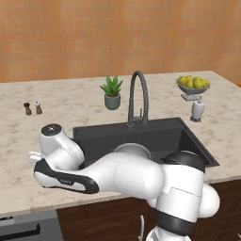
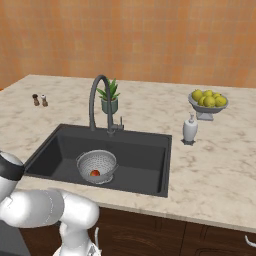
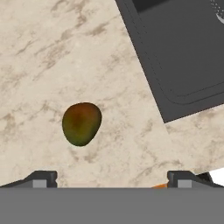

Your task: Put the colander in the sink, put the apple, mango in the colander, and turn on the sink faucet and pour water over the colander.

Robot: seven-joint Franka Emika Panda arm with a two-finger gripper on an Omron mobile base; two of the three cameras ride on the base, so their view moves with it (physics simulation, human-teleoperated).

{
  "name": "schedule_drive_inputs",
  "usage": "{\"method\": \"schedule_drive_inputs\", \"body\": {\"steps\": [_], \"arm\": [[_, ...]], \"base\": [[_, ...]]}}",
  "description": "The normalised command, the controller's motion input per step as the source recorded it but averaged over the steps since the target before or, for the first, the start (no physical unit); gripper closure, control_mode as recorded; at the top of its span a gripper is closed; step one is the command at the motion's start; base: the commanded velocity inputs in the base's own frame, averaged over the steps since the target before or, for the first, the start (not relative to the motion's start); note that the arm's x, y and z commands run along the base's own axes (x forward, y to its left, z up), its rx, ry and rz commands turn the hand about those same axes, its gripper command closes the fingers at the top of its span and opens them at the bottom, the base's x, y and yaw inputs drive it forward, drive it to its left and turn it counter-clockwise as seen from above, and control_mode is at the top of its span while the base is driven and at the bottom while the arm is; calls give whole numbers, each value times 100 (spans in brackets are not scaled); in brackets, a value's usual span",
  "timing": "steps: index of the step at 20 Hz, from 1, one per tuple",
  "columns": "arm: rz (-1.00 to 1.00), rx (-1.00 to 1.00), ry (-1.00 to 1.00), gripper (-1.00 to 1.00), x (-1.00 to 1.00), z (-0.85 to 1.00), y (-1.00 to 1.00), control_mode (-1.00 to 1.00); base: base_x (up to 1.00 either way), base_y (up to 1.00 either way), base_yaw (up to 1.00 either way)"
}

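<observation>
The mango (image 3: 81, 123), green with an orange-red patch, lies on the marble counter left of the sink (image 3: 183, 57). My gripper (image 3: 112, 180) hovers over it, open wide, and the fruit sits ahead of the fingertips (image 3: 42, 178) and a little to the left. Nothing is between the fingers. The colander (image 2: 98, 165) stands in the dark sink (image 2: 145, 155), and the red apple (image 2: 95, 173) rests inside it. In the left base view my arm partly hides the colander (image 1: 133, 149). The sink faucet (image 2: 98, 100) arches over the basin behind it.
A potted plant (image 2: 110, 97) stands behind the faucet. On the counter right of the sink are a soap dispenser (image 2: 189, 129) and a grey footed bowl of yellow-green fruits (image 2: 208, 102). Two small shakers (image 1: 32, 108) sit at the far left.
</observation>
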Motion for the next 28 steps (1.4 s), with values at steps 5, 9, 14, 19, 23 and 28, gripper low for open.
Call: {"method": "schedule_drive_inputs", "body": {"steps": [5, 9, 14, 19, 23, 28], "arm": [[2, 1, 0, -100, 4, -28, 2, -100], [1, 0, 0, -100, 23, -21, 7, -100], [0, 0, 0, -100, 23, -28, 24, -100], [0, 0, 1, -100, 7, -12, 16, -100], [0, 0, 3, -100, 13, -13, 1, -100], [0, 0, 2, -100, 26, -17, 6, -100]], "base": [[0, 0, 0], [0, 0, 0], [0, 0, 0], [0, 0, 0], [0, 0, 0], [0, 0, 0]]}}
